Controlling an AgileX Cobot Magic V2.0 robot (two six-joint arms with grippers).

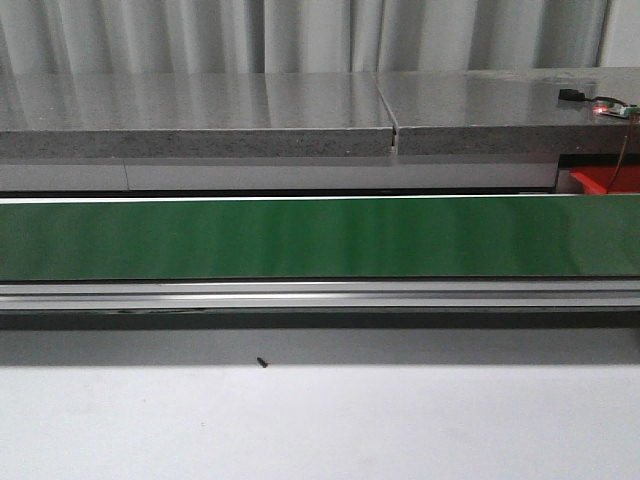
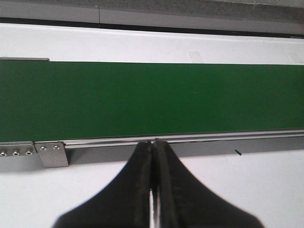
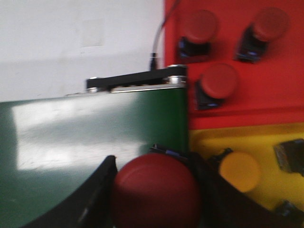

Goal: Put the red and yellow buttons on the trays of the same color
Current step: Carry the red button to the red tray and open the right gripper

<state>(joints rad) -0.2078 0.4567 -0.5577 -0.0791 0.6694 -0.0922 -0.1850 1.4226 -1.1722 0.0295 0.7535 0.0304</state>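
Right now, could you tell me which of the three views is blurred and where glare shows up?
Right wrist view: soft, smeared edges on the red button in the right gripper, white glare patch on the green belt. Front view: sharp, faint sheen bands on the belt. Left wrist view: crisp, even light, closed left gripper.

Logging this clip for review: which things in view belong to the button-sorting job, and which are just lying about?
Job:
red button held in right gripper
three red buttons on red tray
yellow button on yellow tray
green conveyor belt
left gripper, shut, empty

Lying about:
small circuit board on grey shelf
dark speck
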